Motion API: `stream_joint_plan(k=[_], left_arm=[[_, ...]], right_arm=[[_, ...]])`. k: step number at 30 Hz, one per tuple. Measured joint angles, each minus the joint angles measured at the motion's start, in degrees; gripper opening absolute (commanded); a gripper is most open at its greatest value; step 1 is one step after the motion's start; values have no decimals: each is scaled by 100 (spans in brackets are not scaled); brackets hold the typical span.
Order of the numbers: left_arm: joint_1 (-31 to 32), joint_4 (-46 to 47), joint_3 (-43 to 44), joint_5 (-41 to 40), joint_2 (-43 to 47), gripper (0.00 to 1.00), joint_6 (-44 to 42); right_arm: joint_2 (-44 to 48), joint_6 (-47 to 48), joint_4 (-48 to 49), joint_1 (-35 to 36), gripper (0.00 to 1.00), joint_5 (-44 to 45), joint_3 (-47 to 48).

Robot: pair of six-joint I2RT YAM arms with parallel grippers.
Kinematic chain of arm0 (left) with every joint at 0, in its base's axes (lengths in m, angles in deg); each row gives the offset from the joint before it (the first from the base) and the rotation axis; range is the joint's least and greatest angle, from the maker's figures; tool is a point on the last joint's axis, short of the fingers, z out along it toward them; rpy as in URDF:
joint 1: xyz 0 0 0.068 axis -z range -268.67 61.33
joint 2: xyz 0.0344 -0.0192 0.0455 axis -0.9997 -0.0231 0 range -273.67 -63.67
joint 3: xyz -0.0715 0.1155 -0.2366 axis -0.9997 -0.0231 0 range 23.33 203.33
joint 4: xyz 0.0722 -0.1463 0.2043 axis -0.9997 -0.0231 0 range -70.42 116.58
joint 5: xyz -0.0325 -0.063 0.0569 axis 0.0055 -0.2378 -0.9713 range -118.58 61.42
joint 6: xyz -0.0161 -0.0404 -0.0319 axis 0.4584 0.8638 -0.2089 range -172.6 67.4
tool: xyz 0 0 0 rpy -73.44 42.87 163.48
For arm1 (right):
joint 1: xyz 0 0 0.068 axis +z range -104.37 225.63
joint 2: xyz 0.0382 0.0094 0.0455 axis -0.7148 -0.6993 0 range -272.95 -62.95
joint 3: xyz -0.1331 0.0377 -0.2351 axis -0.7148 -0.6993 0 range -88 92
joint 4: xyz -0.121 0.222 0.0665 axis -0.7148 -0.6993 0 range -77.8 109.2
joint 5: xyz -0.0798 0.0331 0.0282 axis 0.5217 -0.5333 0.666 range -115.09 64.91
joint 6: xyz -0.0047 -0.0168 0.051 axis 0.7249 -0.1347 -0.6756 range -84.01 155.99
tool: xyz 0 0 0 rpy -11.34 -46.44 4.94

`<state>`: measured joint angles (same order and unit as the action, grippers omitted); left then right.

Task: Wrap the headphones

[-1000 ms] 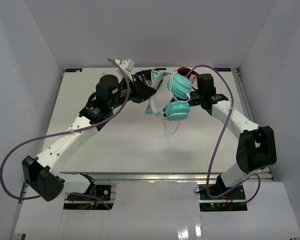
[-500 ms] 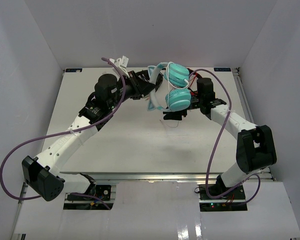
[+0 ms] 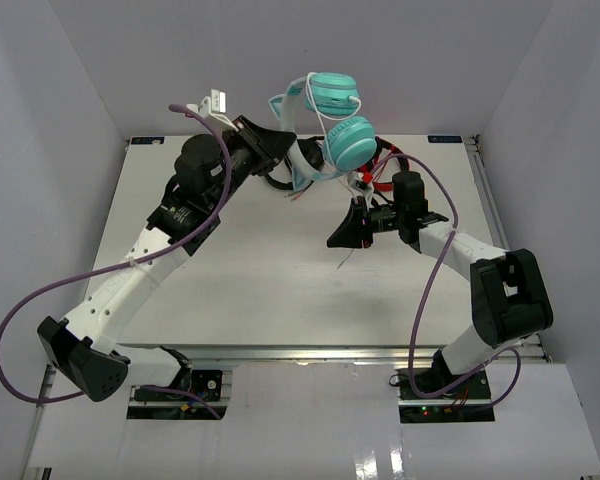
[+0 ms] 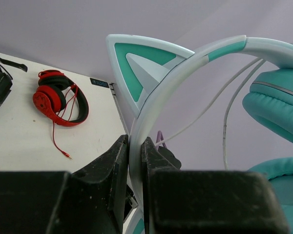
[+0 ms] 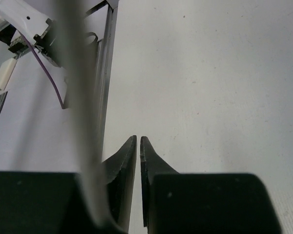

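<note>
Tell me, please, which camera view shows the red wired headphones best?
The left wrist view: the red over-ear headphones lie whole and unobstructed on the white table, thin red cable trailing. The top external view shows only red slivers behind the teal cat-ear headphones. The right wrist view shows none of them.

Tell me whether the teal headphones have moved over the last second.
Yes. In the top view the headphones have shifted up the frame, from over the table to across its far edge.
</note>
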<state>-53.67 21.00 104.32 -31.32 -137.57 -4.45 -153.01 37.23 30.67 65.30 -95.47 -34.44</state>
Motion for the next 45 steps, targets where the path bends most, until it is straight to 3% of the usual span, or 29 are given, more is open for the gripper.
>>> stream_joint_plan(k=[6, 11, 18, 27, 37, 45], left_arm=[[0, -44, 27, -604, -83, 0, 143], [0, -126, 23, -1368, -86, 0, 194], [-88, -67, -281, -2458, -93, 0, 402], [-225, -179, -328, -3196, -642, 0, 194], [-240, -436, -716, -3218, -1343, 0, -845], [-256, -600, -1230, -2234, -1463, 0, -1821]], right_arm=[[113, -44, 91, 67, 8, 243, -132], [525, 418, -385, 168, 8, 791, -236], [1300, 1300, -1234, 541, 8, 1969, -234], [1725, 2694, -2585, 1326, 8, 3750, 147], [1892, 3893, -3523, 1758, 8, 5577, 1366], [1834, 4491, -3540, 1775, 8, 6670, 1877]])
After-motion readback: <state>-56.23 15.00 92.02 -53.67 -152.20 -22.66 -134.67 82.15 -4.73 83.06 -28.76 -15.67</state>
